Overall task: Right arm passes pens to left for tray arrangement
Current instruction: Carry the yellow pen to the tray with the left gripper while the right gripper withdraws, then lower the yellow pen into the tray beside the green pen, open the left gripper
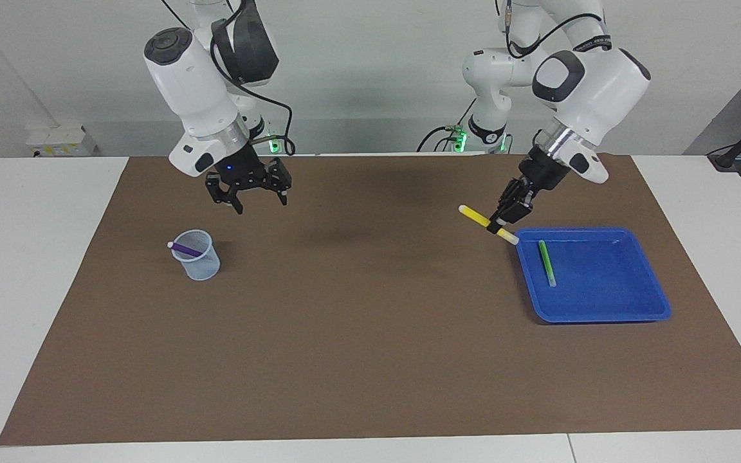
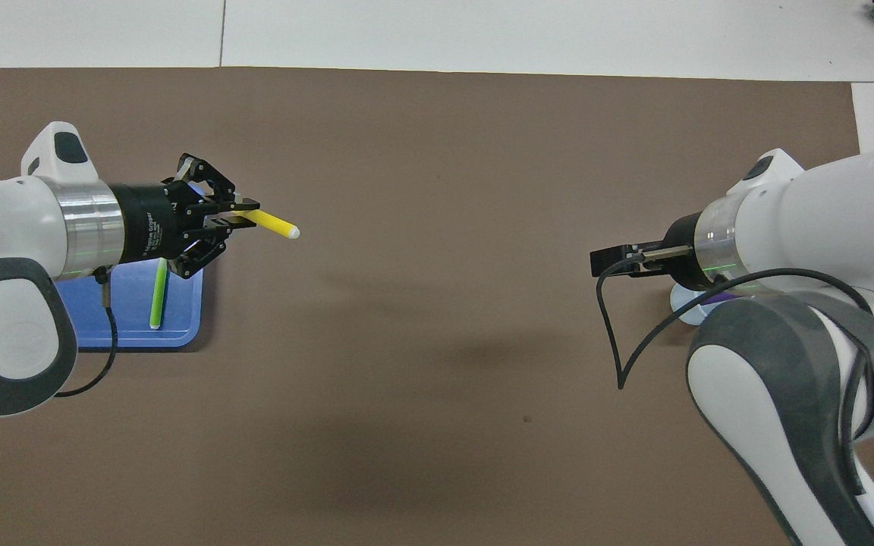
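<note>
My left gripper (image 1: 498, 226) (image 2: 238, 214) is shut on the yellow pen (image 1: 476, 217) (image 2: 274, 224), held in the air over the mat beside the edge of the blue tray (image 1: 640, 310) (image 2: 120, 332). The green pen (image 1: 546, 262) (image 2: 157, 293) lies in the tray. My right gripper (image 1: 251, 194) (image 2: 608, 261) hangs open and empty over the mat beside a pale plastic cup (image 1: 200, 263), in which the purple pen (image 1: 184, 247) leans. The right arm covers most of the cup in the overhead view.
A brown mat (image 1: 370, 334) (image 2: 437, 152) covers the white table (image 1: 36, 257). The tray sits toward the left arm's end, the cup toward the right arm's end.
</note>
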